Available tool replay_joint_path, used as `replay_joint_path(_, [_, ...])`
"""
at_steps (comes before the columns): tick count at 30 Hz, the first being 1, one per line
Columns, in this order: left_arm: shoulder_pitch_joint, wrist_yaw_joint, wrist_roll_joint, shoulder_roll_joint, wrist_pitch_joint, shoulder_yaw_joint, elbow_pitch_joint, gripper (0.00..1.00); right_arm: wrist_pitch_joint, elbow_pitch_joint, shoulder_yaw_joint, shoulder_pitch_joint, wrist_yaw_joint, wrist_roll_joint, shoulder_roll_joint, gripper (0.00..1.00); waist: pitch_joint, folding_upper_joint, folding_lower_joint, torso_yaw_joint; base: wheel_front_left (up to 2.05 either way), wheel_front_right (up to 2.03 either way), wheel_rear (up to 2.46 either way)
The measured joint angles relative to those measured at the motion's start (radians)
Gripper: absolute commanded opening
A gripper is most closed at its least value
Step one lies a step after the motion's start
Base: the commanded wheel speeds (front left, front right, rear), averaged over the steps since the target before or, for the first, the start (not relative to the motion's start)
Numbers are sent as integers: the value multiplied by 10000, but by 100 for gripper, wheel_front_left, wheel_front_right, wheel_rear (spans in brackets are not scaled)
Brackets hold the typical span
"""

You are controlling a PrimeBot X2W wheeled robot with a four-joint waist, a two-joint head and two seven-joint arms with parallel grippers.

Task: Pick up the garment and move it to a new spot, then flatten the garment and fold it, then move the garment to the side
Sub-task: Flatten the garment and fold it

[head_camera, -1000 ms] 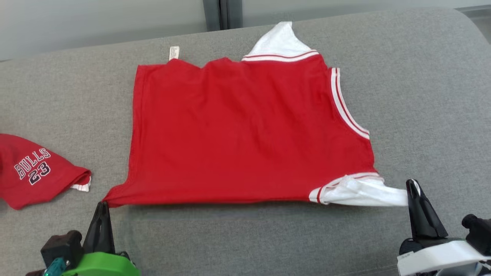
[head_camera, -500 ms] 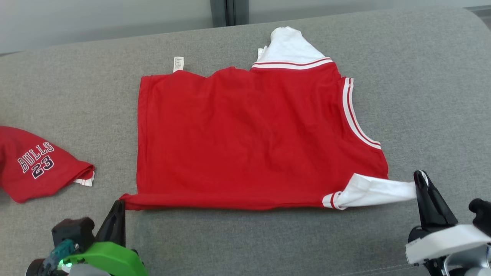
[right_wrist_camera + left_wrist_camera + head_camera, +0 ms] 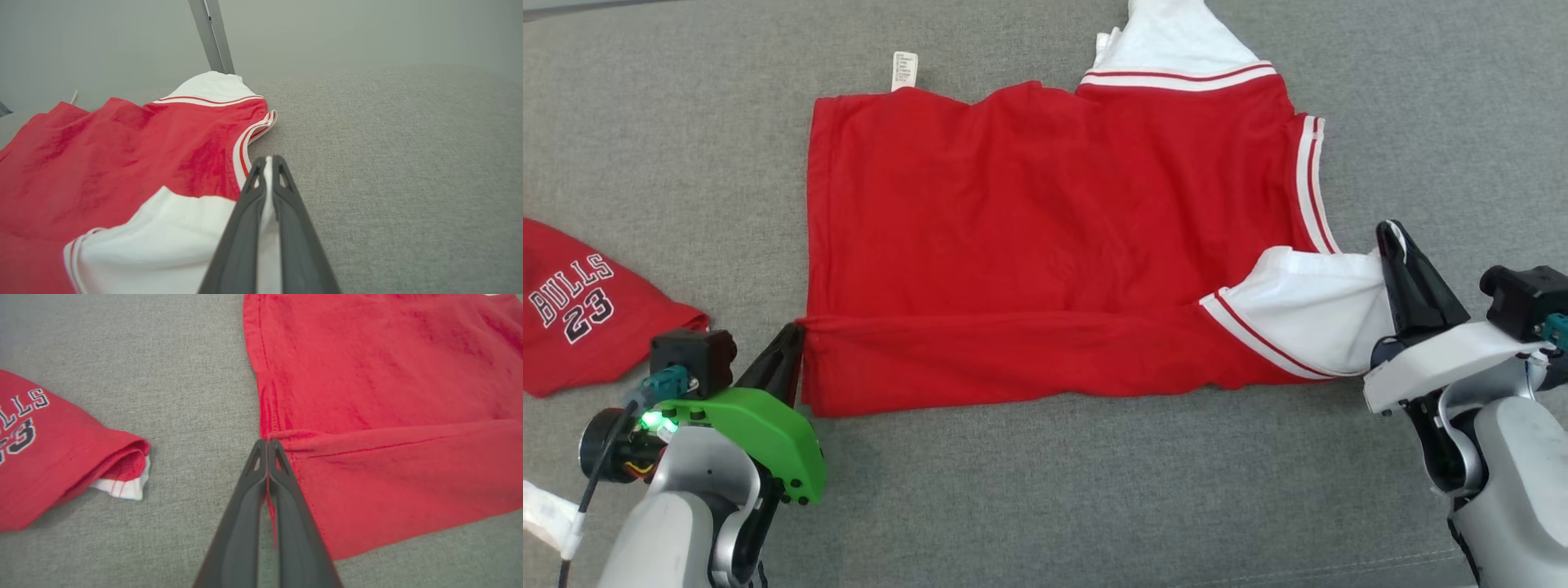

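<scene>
While shut jaws clamped 2 corners | garment (image 3: 1045, 204) ran lengthwise from left gripper (image 3: 794, 333) to right gripper (image 3: 1390, 237) | its body lay beyond both tips

The shirt (image 3: 1029, 237) is red with white sleeves and red and white stripes. The other cloth (image 3: 580, 327) is red with white and dark letters. The cushion (image 3: 686, 163) is grey. The left pincer (image 3: 796, 331) and right pincer (image 3: 1388, 233) are black.

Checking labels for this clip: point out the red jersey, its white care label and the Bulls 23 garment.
red jersey (image 3: 1045, 212): head view, middle of the red body.
care label (image 3: 903, 70): head view, centre of the tag.
Bulls 23 garment (image 3: 605, 327): head view, red fabric beside the number.
</scene>
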Motion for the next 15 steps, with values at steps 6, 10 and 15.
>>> replay_joint_path(6, [-368,155,-219,-631,-1747,270,403,100,-840,917,401,-641,0,-104,-54,100,198,0,0,136,0,0,0])
replay_joint_path(10, [-232,441,-100,-1043,-3601,539,491,100,-1099,474,79,-550,-2,-462,221,100,52,0,0,126,0,0,0])
replay_joint_path(15, [109,761,203,-1264,-5179,681,387,100,-1141,-924,-151,276,0,-861,579,100,-280,0,0,54,0,0,0])
